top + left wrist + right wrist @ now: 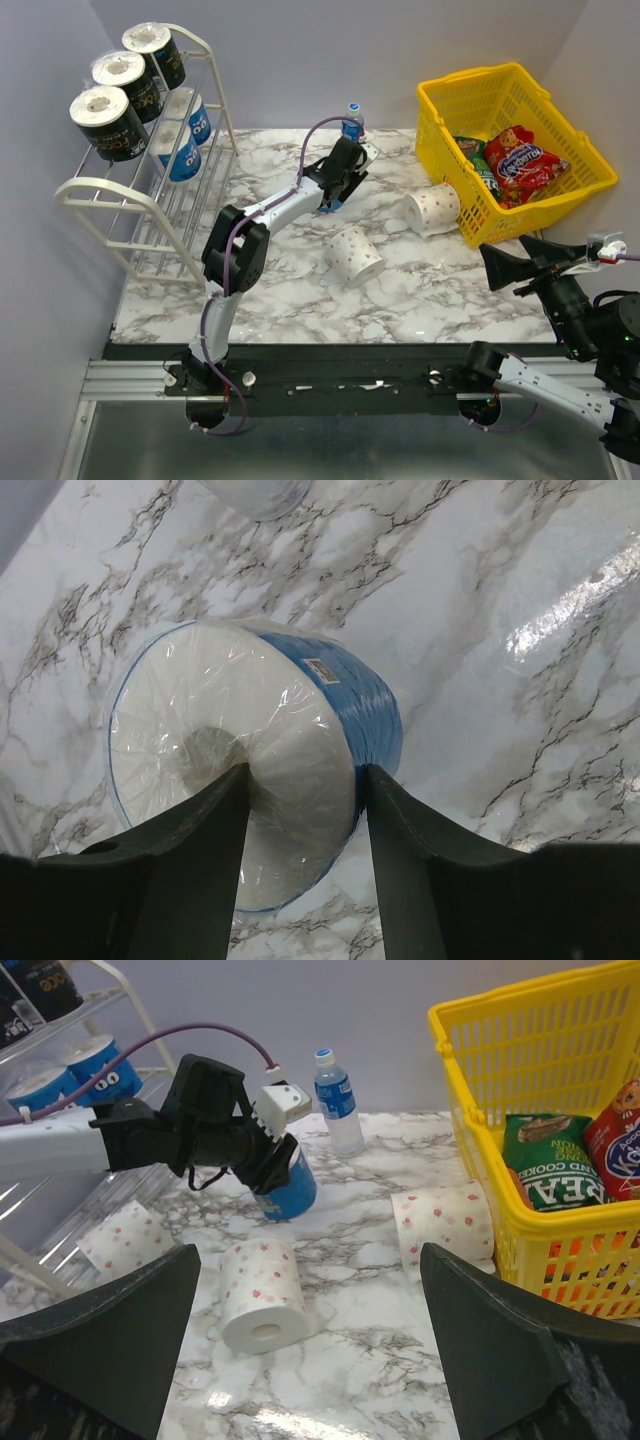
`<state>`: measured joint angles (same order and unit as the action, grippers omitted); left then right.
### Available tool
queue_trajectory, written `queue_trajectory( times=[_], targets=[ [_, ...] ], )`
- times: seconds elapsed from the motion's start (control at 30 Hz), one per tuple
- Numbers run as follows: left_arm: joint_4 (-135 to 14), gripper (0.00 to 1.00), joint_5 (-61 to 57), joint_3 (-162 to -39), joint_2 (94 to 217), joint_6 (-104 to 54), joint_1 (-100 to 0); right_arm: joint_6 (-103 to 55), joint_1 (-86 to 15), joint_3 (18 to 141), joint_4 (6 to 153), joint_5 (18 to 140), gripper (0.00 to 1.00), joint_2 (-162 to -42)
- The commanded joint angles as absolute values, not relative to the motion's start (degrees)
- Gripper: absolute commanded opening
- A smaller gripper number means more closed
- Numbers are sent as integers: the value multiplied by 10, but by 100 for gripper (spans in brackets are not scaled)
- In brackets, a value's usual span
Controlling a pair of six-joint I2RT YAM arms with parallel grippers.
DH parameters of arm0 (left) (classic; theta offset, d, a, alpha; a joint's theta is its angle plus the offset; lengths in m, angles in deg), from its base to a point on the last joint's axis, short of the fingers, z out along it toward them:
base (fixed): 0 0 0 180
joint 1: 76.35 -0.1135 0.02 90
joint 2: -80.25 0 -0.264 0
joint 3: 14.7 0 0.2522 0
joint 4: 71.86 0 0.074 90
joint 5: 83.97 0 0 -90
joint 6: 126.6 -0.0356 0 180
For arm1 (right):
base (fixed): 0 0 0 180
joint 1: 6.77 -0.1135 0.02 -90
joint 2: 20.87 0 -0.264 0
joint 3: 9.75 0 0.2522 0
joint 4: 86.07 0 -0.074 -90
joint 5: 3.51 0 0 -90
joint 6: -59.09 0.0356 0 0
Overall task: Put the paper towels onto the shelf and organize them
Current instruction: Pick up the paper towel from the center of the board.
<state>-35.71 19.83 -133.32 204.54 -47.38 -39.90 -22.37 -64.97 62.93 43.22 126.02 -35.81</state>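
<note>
Left end effector [303, 772] straddling blue roll [200, 710] wall on table [480, 580], cannot tell if clamped; right end effector [310, 1250] wide open

marble table [300, 290] under shelf [120, 205], yellow basket [440, 130], water bottle [352, 120], dotted rolls [355, 255], blue roll [370, 710]

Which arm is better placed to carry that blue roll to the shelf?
Left. The left gripper straddles the blue roll, on the side nearer the shelf; the right gripper hangs open over by the yellow basket.

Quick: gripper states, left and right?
Left gripper: at the blue roll; whether it grips cannot be told.
Right gripper: open, empty.
</note>
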Motion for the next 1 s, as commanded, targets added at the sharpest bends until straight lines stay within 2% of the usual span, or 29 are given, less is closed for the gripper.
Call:
queue_trajectory(
  times=[0.0, 0.2, 0.27, 0.37, 0.5, 0.6, 0.97],
  targets=[
    [-334, 62, 225, -1298, 2036, -460, -401, -227, -654, 644, 436, 1253, 100, -359],
    [-331, 75, 236, -1298, 2029, -458, -401, -223, -653, 642, 436, 1249, 100, -358],
    [-327, 76, 235, -1301, 2032, -460, -401, -221, -654, 641, 436, 1250, 100, -358],
    [-325, 70, 237, -1302, 2036, -463, -402, -222, -653, 640, 437, 1250, 100, -357],
    [-318, 48, 260, -1304, 2033, -454, -401, -222, -653, 640, 437, 1252, 100, -357],
    [-275, 41, 302, -1326, 2026, -436, -401, -223, -653, 640, 438, 1253, 100, -355],
    [-165, 36, 443, -1309, 1892, -400, -379, -231, -654, 647, 440, 1256, 100, -360]
  ],
)
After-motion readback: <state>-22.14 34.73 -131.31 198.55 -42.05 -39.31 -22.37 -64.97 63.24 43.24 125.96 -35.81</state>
